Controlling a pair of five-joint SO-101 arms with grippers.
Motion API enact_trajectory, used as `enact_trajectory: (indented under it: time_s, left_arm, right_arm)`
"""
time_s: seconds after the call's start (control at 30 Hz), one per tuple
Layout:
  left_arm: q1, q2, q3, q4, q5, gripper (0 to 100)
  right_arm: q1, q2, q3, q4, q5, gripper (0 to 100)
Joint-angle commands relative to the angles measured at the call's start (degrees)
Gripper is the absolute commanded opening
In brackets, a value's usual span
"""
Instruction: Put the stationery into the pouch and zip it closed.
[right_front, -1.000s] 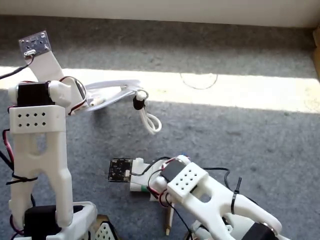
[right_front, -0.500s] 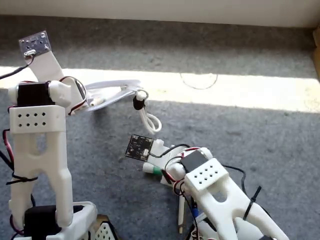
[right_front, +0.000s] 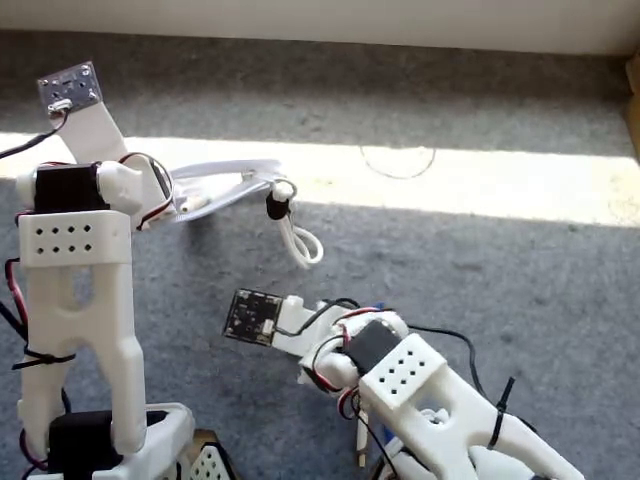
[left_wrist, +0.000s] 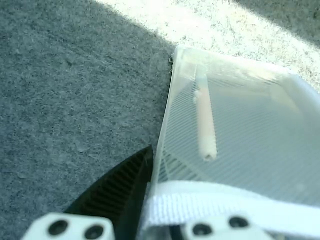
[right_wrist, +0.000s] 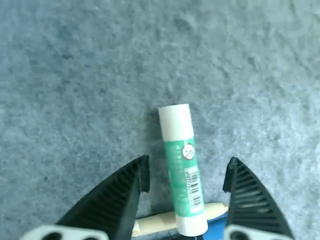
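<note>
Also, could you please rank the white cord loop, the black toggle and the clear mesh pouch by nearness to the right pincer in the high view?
1. White cord loop, on the grey carpet.
2. Black toggle, at the pouch's end.
3. Clear mesh pouch, farthest left.

Pen (left_wrist: 205, 125) inside pouch (left_wrist: 260, 145); glue stick (right_wrist: 183, 172) over pencil (right_wrist: 152, 223).

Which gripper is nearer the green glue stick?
Right. The right gripper sits open directly over the glue stick; the left gripper holds the pouch, well away from it.
</note>
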Motion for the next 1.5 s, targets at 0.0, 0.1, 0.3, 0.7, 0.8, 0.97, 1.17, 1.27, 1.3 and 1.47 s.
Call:
enact_trajectory:
  time_s: [0.0,0.1,0.3,0.7,0.8,0.97,1.17,1.27,1.3,1.47]
  left_arm:
    - [-0.9,1.0,-0.2,-0.6,-0.4,4]
    - [-0.9,1.0,-0.2,-0.6,-0.4,4]
    - [-0.9,1.0,-0.2,-0.6,-0.4,4]
    - [-0.9,1.0,-0.2,-0.6,-0.4,4]
    - [-0.9,1.0,-0.1,-0.6,-0.4,4]
    - [-0.9,1.0,0.0,-0.6,-0.4,4]
    - [-0.9,1.0,0.0,-0.6,-0.4,4]
    - [-0.9,1.0,0.0,-0.6,-0.4,4]
    - [-0.9,1.0,0.0,-0.6,-0.4,4]
    - [-0.9,1.0,0.0,-0.6,-0.4,4]
  right_arm:
    - [-1.2,6.3,-5.4,-2.7,-0.4,23.2]
    - [-1.2,11.6,-9.2,-3.0,-0.4,23.2]
    - [-1.2,19.7,-15.5,-3.2,-0.3,23.1]
    - [-3.5,30.1,-16.4,-3.4,1.9,13.0]
    - [-3.5,30.5,-16.4,-3.4,3.8,10.5]
    - [-3.4,30.3,-16.0,-3.4,3.8,10.1]
    - [-3.1,30.2,-16.0,-3.4,3.7,0.4]
    - [-3.1,30.2,-16.0,-3.4,3.7,0.5]
    - [-3.1,30.2,-16.0,-3.4,3.7,0.5]
    - [-3.1,28.9,-16.0,-3.0,1.8,0.5]
